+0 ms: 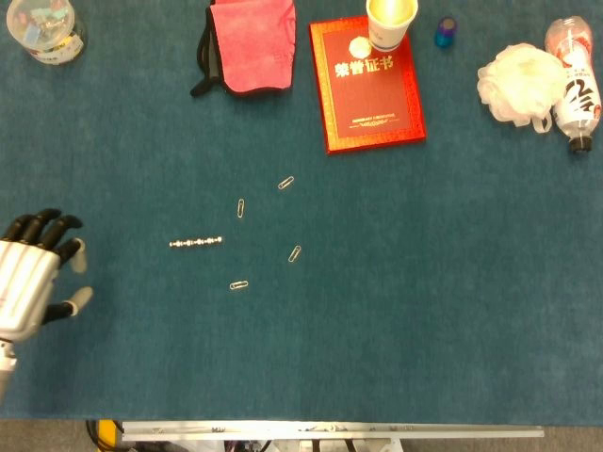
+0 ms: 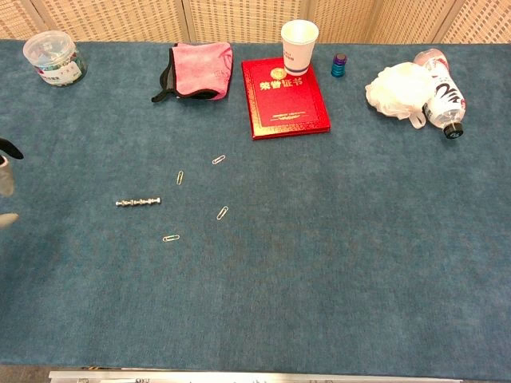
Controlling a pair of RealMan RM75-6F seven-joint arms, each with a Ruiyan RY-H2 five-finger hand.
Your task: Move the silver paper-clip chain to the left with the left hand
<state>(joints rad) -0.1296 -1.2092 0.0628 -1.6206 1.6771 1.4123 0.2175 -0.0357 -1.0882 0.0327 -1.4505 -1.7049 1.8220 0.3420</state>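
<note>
The silver paper-clip chain (image 1: pixel 196 243) (image 2: pixel 138 203) lies straight on the blue table cloth, left of centre. My left hand (image 1: pixel 33 275) has come in at the left edge of the head view, palm down, fingers spread and empty, well to the left of the chain. In the chest view only its fingertips (image 2: pixel 6 171) show at the left border. The right hand appears in neither view.
Several loose paper clips (image 1: pixel 239 208) (image 1: pixel 238 284) lie around the chain. Along the far edge stand a clear jar (image 1: pixel 43 28), a pink pouch (image 1: pixel 249 45), a red certificate book (image 1: pixel 369 83) with a paper cup (image 1: pixel 390 21), a small blue bottle (image 1: pixel 446 31), a white bath puff and a plastic bottle (image 1: pixel 575 83).
</note>
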